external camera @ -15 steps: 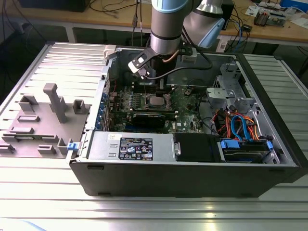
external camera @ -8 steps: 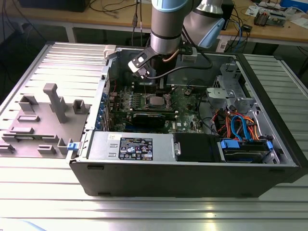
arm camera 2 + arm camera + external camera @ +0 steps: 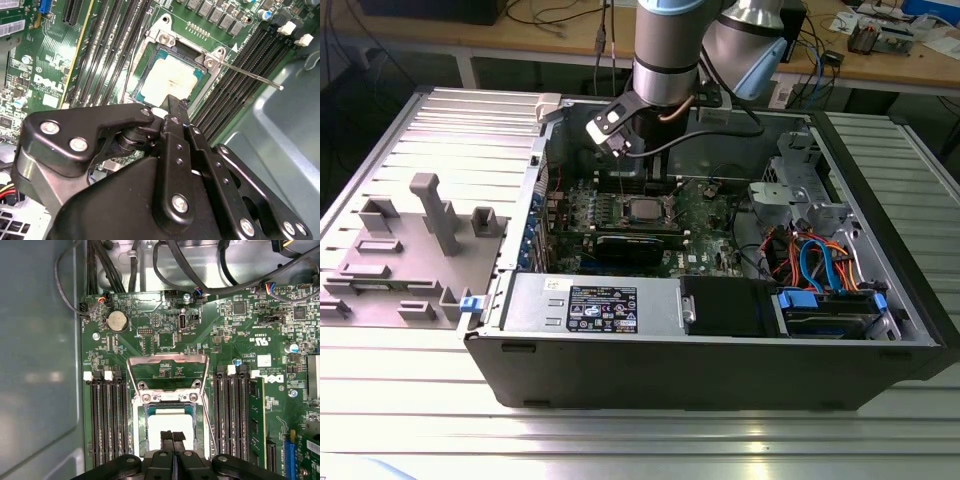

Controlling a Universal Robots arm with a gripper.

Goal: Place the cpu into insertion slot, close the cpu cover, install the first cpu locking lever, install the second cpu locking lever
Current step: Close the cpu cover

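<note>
Seeing cpu (image 3: pixel 172 421) seated flat in socket (image 3: pixel 148 415), silvery top up. Noting cpu cover (image 3: pixel 202 422) still open, swung up on its hinge side, chip top uncovered. Finding gripper (image 3: pixel 173 436) right over cpu's edge in both wrist views, fingertips pressed together w/ nothing between; can't tell if touching chip. Spotting thin lever rod (image 3: pixel 250 74) sticking out from socket corner across RAM slots (image 3: pixel 240 89). Placing socket mid green mobo (image 3: pixel 705 215), board inside open PC case (image 3: pixel 720 375) lying on its side, w/ coloured cables (image 3: pixel 815 265) toward the exterior view's right. Seeing arm (image 3: pixel 665 45) standing approx vertical above board at far side, grey fixture block (image 3: pixel 430 215) outside case on the exterior view's left.
</note>
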